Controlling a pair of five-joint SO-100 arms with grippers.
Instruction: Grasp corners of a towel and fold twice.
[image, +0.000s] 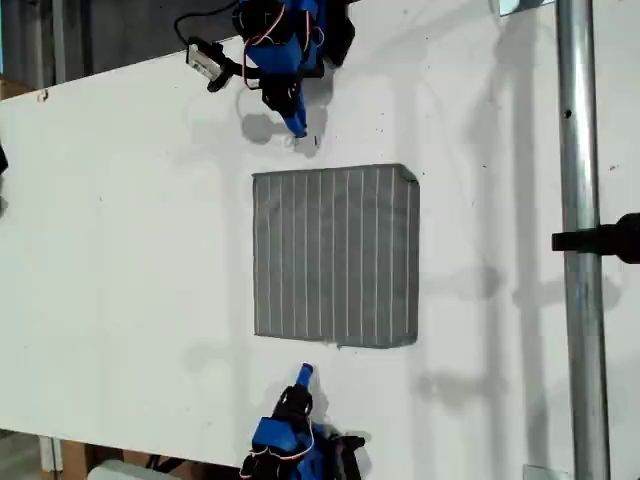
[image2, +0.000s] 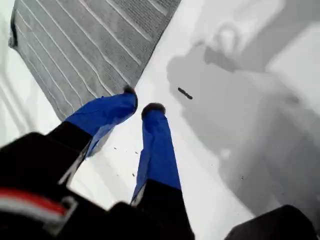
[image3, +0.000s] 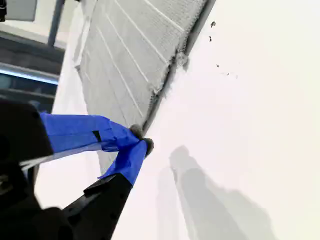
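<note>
The towel looks soft and limp; we should pinch its corners. Our first tool is slightly open and empty, our second tool closed and empty.

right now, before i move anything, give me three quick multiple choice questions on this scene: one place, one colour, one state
1. Where is the towel?
A. hanging off the table's edge
B. near the middle of the white table
C. lifted in a gripper

2. What colour are the fingers of my first gripper?
A. red
B. green
C. blue

3. How does the towel lie?
A. flat
B. crumpled in a heap
C. rolled up

Answers: 1 B, bare table surrounds it; 2 C, both fingers are blue; 3 A, its stripes run straight and even.
</note>
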